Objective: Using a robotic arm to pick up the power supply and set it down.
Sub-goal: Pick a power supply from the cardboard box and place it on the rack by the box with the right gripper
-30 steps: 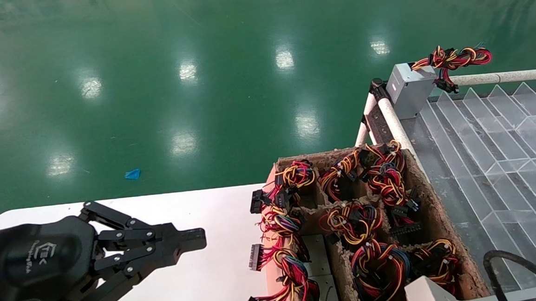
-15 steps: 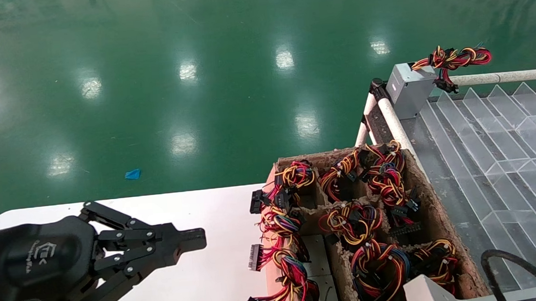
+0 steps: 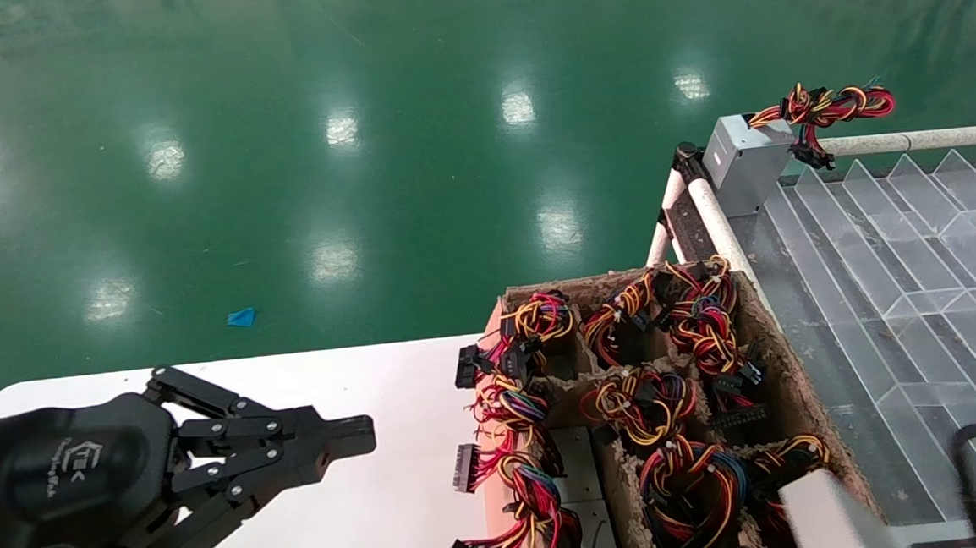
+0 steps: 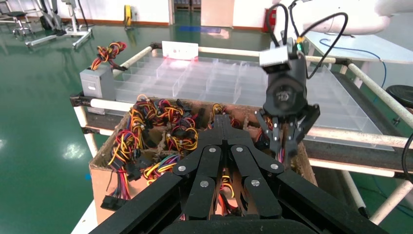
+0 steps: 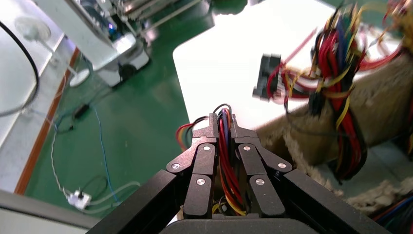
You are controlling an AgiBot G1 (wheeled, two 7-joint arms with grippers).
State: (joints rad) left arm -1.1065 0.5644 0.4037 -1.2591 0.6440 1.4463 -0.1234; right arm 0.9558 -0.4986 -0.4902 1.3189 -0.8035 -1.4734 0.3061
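This looks like a factory or workshop floor. The floor (image 3: 317, 106) is shiny green and very wide, with ceiling lights shining back off it. A white table (image 3: 382, 484) stands on it. At the table's edge sits a worn cardboard box (image 3: 787, 391) with paper walls inside, packed with bunches of red, yellow and black wires (image 3: 644, 400). Just past the box is a pipe rack (image 3: 709, 210) holding clear plastic trays (image 3: 903, 265). A grey metal box (image 3: 744, 165) sits at the rack's far corner. Beyond the rack stand more metal frames (image 4: 58, 24) and a white wall.
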